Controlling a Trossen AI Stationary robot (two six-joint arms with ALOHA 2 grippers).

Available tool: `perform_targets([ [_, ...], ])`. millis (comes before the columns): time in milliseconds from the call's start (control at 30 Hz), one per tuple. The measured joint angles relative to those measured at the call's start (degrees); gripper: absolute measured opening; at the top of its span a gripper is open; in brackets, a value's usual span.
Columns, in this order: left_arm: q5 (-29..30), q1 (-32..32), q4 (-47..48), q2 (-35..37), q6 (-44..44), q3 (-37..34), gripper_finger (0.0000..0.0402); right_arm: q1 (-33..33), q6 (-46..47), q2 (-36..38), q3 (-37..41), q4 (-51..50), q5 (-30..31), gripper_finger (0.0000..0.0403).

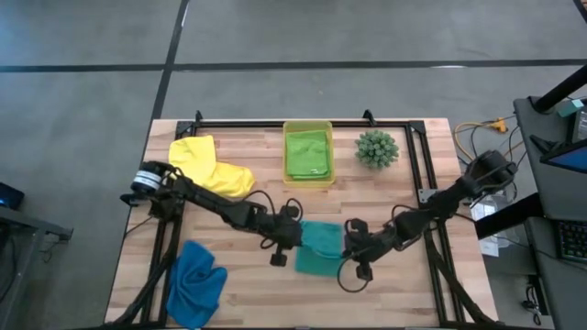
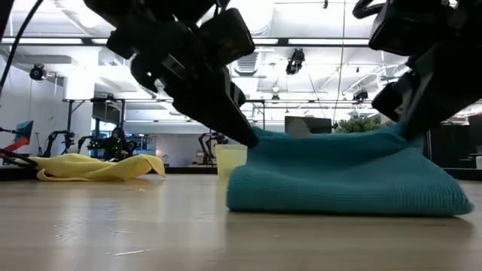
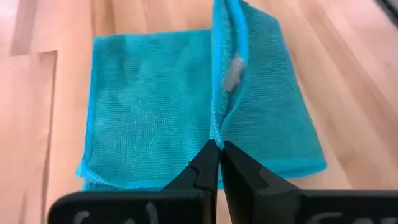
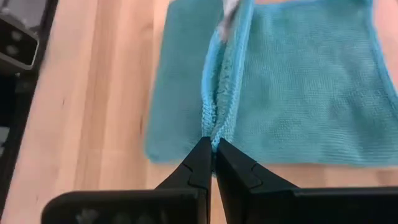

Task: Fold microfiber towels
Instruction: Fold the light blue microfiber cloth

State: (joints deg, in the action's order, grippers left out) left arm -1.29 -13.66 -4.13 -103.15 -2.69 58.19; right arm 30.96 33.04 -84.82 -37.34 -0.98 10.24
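Teal microfiber towel (image 1: 319,247) lies near the middle of the light wooden plank tabletop (image 1: 248,293), toward the near edge, folded into a thick layered rectangle. Knit texture visible, stitched hem along the edges, small grey tag on a raised ridge of fabric. From table height it sits as a low, soft slab with a rounded folded edge on the left, top surface pulled up at both ends.

Left gripper (image 1: 295,236) at the towel's left edge, jaws closed tight on a pinched fold of teal cloth. Right gripper (image 1: 349,246) at the towel's right edge, jaws likewise clamped on a bunched ridge of the same towel. Both pinches lift the fabric slightly off the flat layer beneath.

Yellow microfiber towel (image 1: 211,167) lies crumpled at the far left of the tabletop. Royal blue microfiber towel (image 1: 195,282) lies rumpled at the near left corner. Lime green microfiber towel (image 1: 308,154) sits folded inside the translucent yellow-green rectangular plastic bin (image 1: 307,126) at the far centre. Small round spiky green plant (image 1: 377,148) stands just right of the bin, apart from it.
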Motion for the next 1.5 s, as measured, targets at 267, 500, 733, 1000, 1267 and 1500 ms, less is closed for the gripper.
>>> perform_targets([
  [267, -6.11, 2.93, -2.40, -0.01, 0.85, -1.11, 0.0000, -3.52, 0.59, 3.50, 1.75, -1.79, 1.06, 0.0012],
  [500, 5.19, 5.42, -2.47, 0.31, -1.69, -2.67, 0.0000, -7.15, 1.18, 5.12, 2.44, -4.23, 3.70, 0.0009],
  [733, 7.38, 7.08, -3.03, 0.44, -2.83, -4.42, 0.0000, -11.54, 0.06, 6.15, 2.68, -4.43, 6.27, 0.0009],
  [1000, 10.82, 8.04, -2.90, 0.44, -2.89, -4.85, 0.0000, -15.52, -2.42, 5.41, 2.71, -4.25, 5.36, 0.0009],
  [1267, 10.83, 9.13, -2.95, 0.44, -2.51, -4.85, 0.0000, -17.38, -3.69, 3.10, 2.67, -4.27, 4.79, 0.0009],
  [1500, 11.97, 9.99, -2.93, 0.13, -2.58, -4.85, 0.0002, -19.41, -3.58, 0.20, 2.67, -4.58, 4.79, 0.0009],
])
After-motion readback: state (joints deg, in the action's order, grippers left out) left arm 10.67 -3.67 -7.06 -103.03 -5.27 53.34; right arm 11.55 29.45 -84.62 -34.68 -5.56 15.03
